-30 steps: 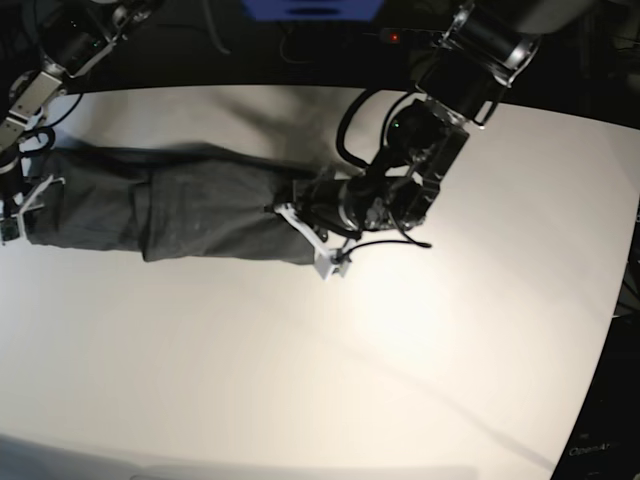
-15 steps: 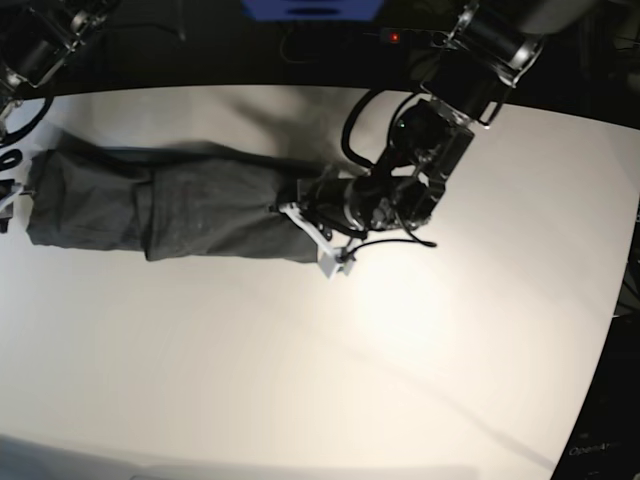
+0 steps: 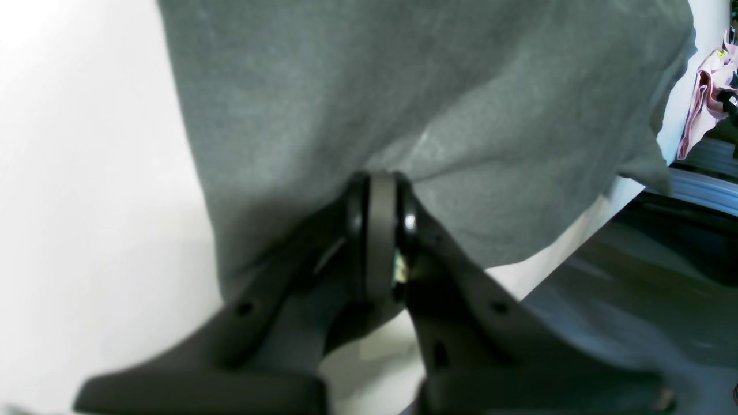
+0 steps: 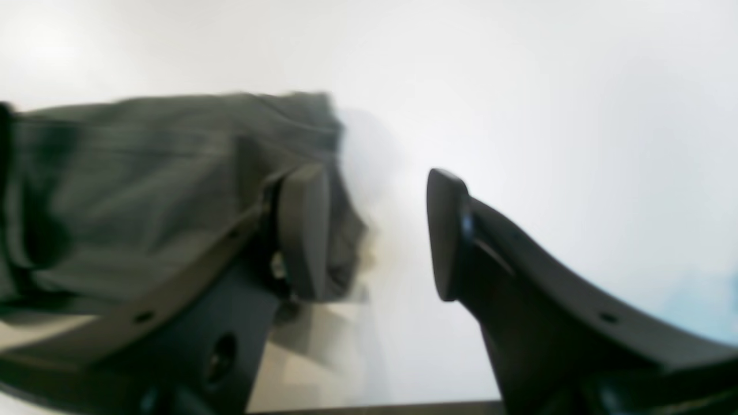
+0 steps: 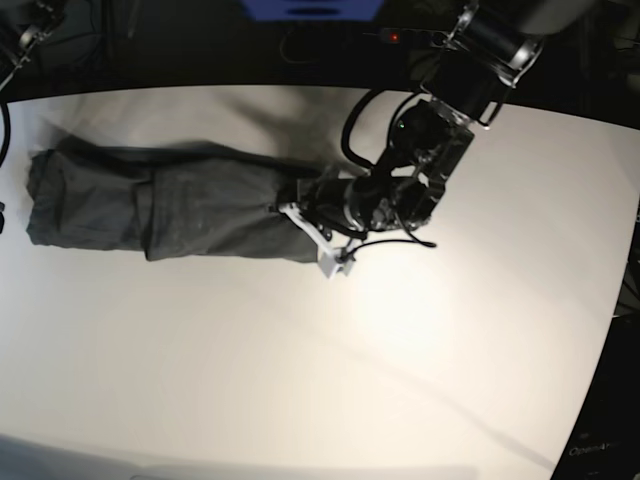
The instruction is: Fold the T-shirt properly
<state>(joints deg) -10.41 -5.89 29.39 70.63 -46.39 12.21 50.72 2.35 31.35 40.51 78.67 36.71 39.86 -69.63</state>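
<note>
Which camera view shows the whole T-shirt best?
The base view: the T-shirt lies there as one long folded strip on the table. The left wrist view shows only one end; the right wrist view only a blurred end.

Right arm's fingers (image 4: 372, 230) off the T-shirt (image 5: 160, 205), out of base view

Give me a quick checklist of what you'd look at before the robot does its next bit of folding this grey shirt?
1. Left gripper shut on the T-shirt: ok.
2. Right gripper open and holding nothing: ok.
3. Shirt wholly on the white table: ok in the base view.
4. Shirt lying as a long narrow band: ok.
5. Cloth smooth: not ok, wrinkles and a bunched far end.
6. How many layers the left gripper pinches: cannot tell.
</note>
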